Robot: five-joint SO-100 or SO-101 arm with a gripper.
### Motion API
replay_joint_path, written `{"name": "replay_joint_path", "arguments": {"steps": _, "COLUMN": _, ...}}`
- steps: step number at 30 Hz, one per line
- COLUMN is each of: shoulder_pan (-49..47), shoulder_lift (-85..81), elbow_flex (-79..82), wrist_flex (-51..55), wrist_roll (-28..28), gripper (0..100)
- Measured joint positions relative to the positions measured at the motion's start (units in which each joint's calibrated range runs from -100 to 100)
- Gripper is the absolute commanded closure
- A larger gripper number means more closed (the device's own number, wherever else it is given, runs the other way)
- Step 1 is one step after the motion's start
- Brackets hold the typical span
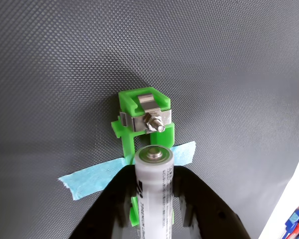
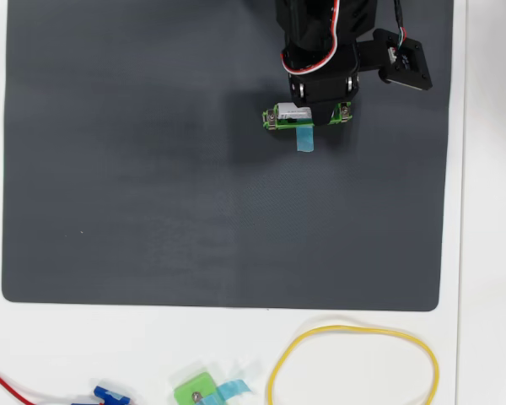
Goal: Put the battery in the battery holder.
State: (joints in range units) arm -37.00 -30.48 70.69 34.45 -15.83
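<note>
wrist view is showing me the battery point(image 1: 153, 191) pinched between the two dark fingers of my hand point(image 1: 154, 209), closed snug on its sides. it is sitting directly over the battery holder point(image 1: 144, 117), its long axis running along the green frame, its nubbed end pointing at the metal contact point(image 1: 148, 119) and stopping just short of it. overhead, the holder point(image 2: 272, 116) is lying across the dark mat point(image 2: 135, 169) with the hand above it. i am judging a straight press down is all that remains.
</note>
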Motion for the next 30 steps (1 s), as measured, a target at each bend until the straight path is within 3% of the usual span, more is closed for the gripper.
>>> {"name": "replay_joint_path", "arguments": {"steps": 30, "shoulder_pan": -1.24, "shoulder_lift": 0.17, "elbow_flex": 0.09, "wrist_flex": -3.45, "wrist_roll": 0.00, "gripper": 100}}
